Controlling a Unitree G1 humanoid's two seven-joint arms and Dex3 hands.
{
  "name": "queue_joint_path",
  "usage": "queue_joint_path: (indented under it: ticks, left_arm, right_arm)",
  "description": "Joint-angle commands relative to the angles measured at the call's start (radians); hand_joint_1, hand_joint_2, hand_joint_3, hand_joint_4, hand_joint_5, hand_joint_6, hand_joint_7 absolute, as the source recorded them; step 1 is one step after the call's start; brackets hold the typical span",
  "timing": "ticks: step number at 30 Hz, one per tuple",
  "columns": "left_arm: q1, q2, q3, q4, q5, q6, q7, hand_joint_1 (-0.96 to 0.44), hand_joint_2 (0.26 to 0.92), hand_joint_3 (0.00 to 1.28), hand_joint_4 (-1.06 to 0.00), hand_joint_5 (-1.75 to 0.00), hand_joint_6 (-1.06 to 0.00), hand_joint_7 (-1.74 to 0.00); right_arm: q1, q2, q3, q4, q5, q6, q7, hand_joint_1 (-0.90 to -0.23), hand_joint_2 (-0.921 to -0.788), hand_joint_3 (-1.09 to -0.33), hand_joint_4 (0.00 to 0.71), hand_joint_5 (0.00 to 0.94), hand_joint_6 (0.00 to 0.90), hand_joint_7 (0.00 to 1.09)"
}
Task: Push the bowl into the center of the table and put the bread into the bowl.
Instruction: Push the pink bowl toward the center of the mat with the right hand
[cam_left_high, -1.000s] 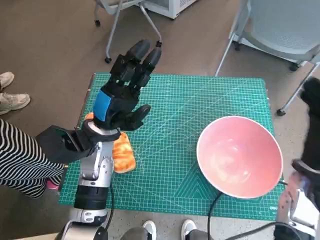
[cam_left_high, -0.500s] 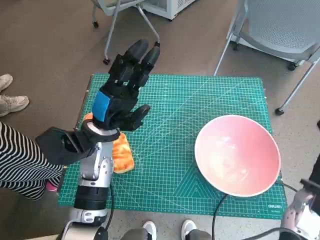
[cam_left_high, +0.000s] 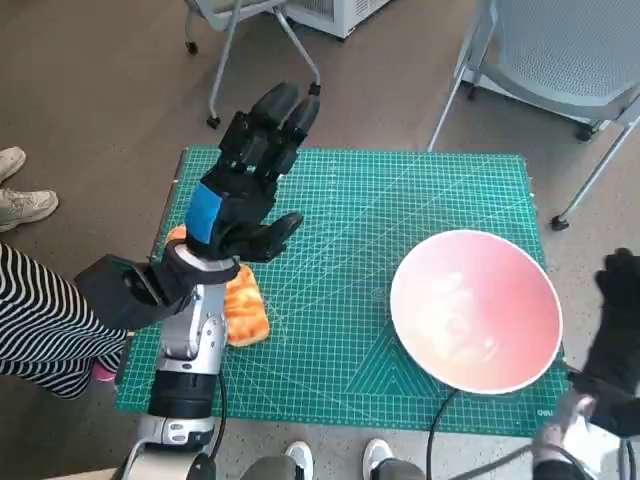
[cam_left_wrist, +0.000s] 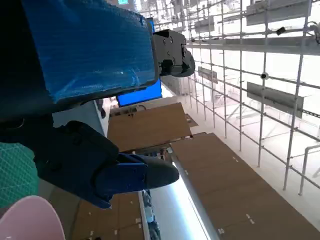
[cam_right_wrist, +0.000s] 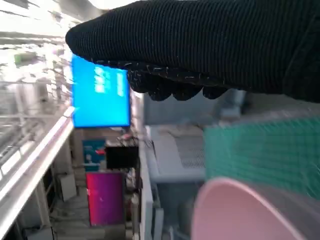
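The pink bowl (cam_left_high: 475, 310) stands on the right side of the green mat (cam_left_high: 400, 190), near its front edge; its rim also shows in the left wrist view (cam_left_wrist: 30, 220) and the right wrist view (cam_right_wrist: 250, 210). An orange piece of bread (cam_left_high: 246, 312) lies at the mat's left edge, partly hidden under my left wrist. My left hand (cam_left_high: 248, 180) (cam_left_wrist: 90, 75) hovers above the mat's left part, fingers stretched out, holding nothing. My gloved right hand (cam_left_high: 618, 325) (cam_right_wrist: 200, 45) stands upright just off the bowl's right rim, holding nothing; contact is not clear.
A cable (cam_left_high: 430, 425) runs off the mat's front edge below the bowl. Chair legs (cam_left_high: 225, 60) and a grey chair (cam_left_high: 560, 50) stand behind the table. A person's striped leg (cam_left_high: 35, 320) and shoes (cam_left_high: 25, 205) are at the left; feet (cam_left_high: 380, 460) show at the front.
My right hand, out of the picture half a second ago, has come back in at the right edge beside the bowl. The left hand, bread and bowl have stayed put.
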Motion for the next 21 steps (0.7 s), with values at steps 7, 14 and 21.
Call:
queue_joint_path:
  ticks: [7, 14, 21]
  left_arm:
    - [-0.012, 0.009, 0.001, -0.005, -0.008, 0.008, -0.019, -0.47, 0.774, 0.46, -0.02, -0.22, 0.0, -0.44]
    - [-0.014, 0.019, 0.01, -0.004, -0.017, 0.02, -0.031, -0.47, 0.775, 0.46, -0.02, -0.22, 0.0, -0.44]
    - [-0.004, 0.023, 0.012, -0.024, -0.013, 0.028, -0.028, -0.46, 0.774, 0.46, -0.03, -0.22, 0.0, -0.45]
  right_arm:
    - [-0.072, 0.055, 0.007, 0.145, 0.025, 0.019, 0.047, -0.574, -0.921, -0.799, 0.155, 0.016, 0.078, 0.44]
    - [-0.114, 0.083, 0.02, 0.163, 0.034, 0.042, 0.088, -0.592, -0.921, -0.793, 0.166, 0.017, 0.097, 0.43]
    - [-0.161, 0.096, 0.027, 0.169, 0.044, 0.084, 0.128, -0.6, -0.921, -0.76, 0.17, 0.013, 0.109, 0.43]
